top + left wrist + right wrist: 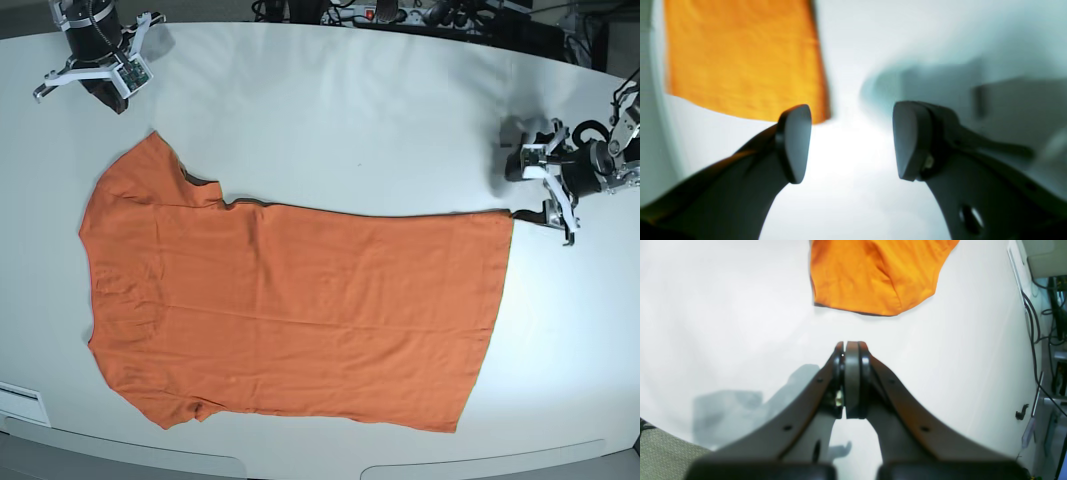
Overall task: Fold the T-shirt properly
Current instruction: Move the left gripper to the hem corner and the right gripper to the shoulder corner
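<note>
The orange T-shirt (290,310) lies flat on the white table (330,120), its neck end to the left and its hem to the right. My left gripper (540,187) hovers just off the hem's far right corner. In the left wrist view it is open (853,143), nothing is between its pads, and the T-shirt (740,56) lies ahead on the left. My right gripper (108,93) is at the table's far left corner, apart from the cloth. It is shut (851,350) on nothing, with a sleeve of the T-shirt (873,273) ahead of it.
Cables and equipment (400,15) line the far edge of the table. More cables (1043,323) hang beyond the table's edge in the right wrist view. A grey woven surface (660,450) shows at that view's lower left.
</note>
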You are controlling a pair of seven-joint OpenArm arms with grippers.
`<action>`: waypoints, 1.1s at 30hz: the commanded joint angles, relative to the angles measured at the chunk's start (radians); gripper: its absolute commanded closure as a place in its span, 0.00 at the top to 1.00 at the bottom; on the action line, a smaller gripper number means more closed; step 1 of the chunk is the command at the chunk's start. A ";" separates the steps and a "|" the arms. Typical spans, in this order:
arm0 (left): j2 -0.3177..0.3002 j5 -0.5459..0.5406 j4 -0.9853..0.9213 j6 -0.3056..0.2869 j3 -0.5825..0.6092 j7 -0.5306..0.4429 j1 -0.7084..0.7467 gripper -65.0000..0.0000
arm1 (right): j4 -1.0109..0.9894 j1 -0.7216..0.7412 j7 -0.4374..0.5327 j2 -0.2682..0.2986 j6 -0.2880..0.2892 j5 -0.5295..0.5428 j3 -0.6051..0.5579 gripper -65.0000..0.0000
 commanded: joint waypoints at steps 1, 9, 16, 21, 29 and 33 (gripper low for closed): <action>-0.021 0.042 -0.018 -0.006 0.037 0.045 -0.030 0.61 | 0.015 -0.006 0.018 0.006 -0.010 -0.004 0.005 0.00; 0.018 0.047 -0.078 0.001 0.270 0.072 -0.238 0.61 | 0.015 -0.006 0.017 0.004 -0.010 -0.004 0.005 0.00; 0.063 0.048 -0.103 -0.034 0.360 0.072 -0.303 0.61 | 0.015 -0.006 0.018 0.004 -0.010 -0.004 0.005 0.00; 0.101 0.047 -0.105 -0.071 0.362 0.072 -0.305 0.61 | 0.015 -0.006 0.019 0.004 -0.010 -0.004 0.005 0.00; 0.108 0.023 -0.105 -0.086 0.362 0.163 -0.305 0.00 | 0.015 -0.006 0.023 0.004 -0.010 -0.005 0.005 0.00; 0.105 -0.018 -0.105 -0.085 0.362 0.185 -0.305 0.00 | 0.015 0.010 0.022 0.004 -0.008 -0.008 0.006 0.00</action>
